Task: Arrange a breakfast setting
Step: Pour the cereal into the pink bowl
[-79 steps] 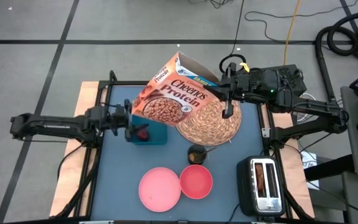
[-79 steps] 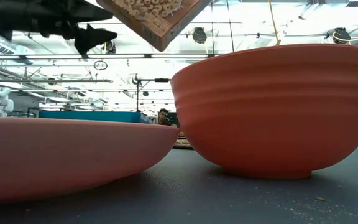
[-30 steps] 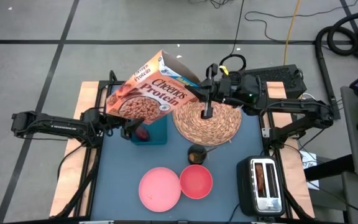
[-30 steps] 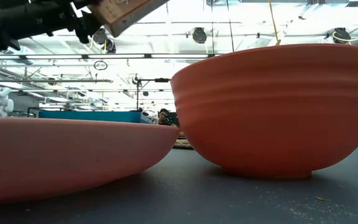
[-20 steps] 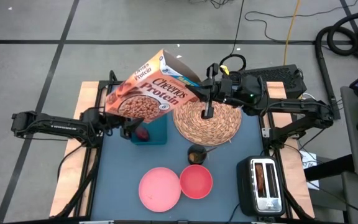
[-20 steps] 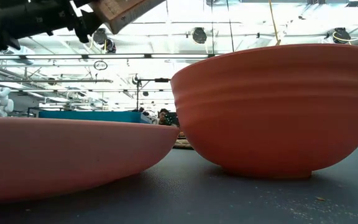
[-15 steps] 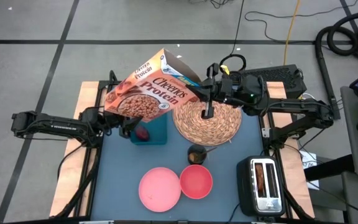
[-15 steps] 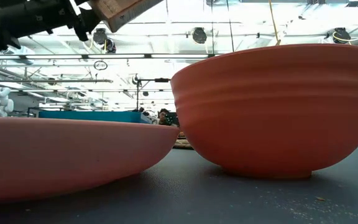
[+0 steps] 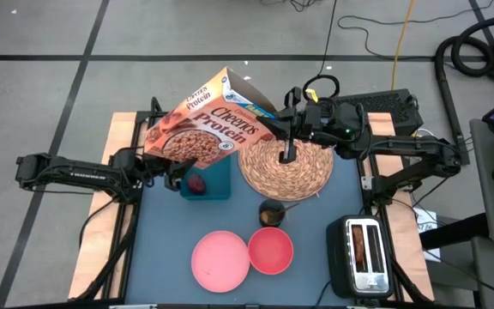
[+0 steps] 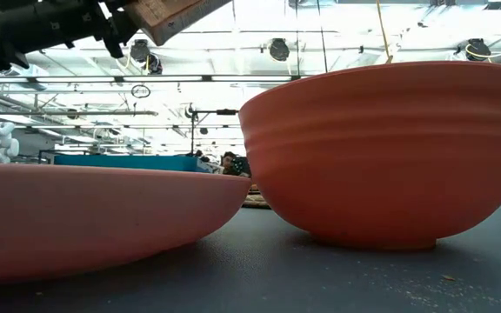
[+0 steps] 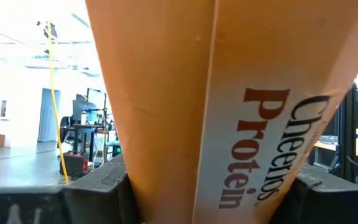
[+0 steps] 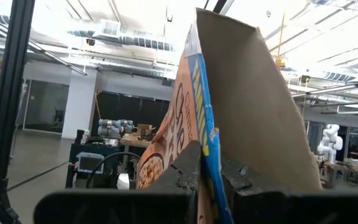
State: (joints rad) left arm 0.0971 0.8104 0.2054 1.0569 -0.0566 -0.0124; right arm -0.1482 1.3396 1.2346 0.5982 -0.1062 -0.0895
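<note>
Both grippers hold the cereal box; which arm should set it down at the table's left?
Probably left: the left gripper clamps the Cheerios Protein box at its lower end on that side; the right gripper pinches only the open top flap.

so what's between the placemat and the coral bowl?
The small dark cup with a spoon in it, seen in the high view, sits at the woven placemat near edge, just behind the coral bowl.

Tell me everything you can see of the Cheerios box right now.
The Cheerios box is orange cardboard printed "Cheerios Protein" with a cereal picture. It is held in the air, tilted, front face up, over the table's far side, between both arms. Its top flap stands open. The left gripper clamps its lower end; the right gripper pinches the opened top edge. It overlaps the placemat from above.
</note>
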